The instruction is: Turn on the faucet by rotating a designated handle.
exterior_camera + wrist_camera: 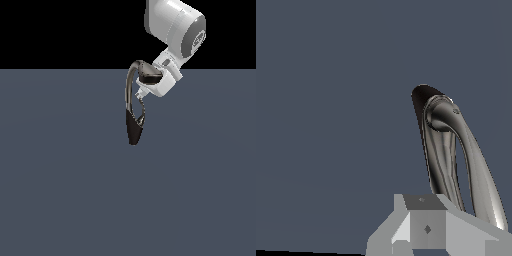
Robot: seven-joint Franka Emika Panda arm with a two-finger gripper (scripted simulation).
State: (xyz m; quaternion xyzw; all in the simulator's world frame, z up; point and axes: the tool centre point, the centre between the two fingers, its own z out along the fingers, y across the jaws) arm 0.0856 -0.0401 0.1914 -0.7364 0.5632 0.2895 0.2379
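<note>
- the faucet (132, 107) stands on a flat slate-blue floor (60, 190), a little past the middle toward the exterior view's right and in the upper half of that view.
- its dark tapered base (133, 131) narrows to a point at the bottom, and the tall neck rises from it and arches over toward the exterior view's right.
- the wide flattened spout head (148, 73) sits at the top of the arch, just against the white robot arm (176, 26).
- the handle (142, 111) is a thin curved silvery lever on the base's side facing the exterior view's right, running up beside the neck with a narrow gap between them.
- the gripper (141, 95) comes down from the upper right of the exterior view; its white body lies just behind the spout head and its tip reaches the upper end of the handle.
- i cannot tell whether its fingers are apart or closed, nor whether they touch the handle; they are too small and partly hidden by the spout.
- in the wrist view the faucet (443, 150) is seen from above along its length, with two long silvery curved parts running toward the camera.
- a grey block of the gripper (428, 227) fills the near edge there, in front of the faucet's metal.
</note>
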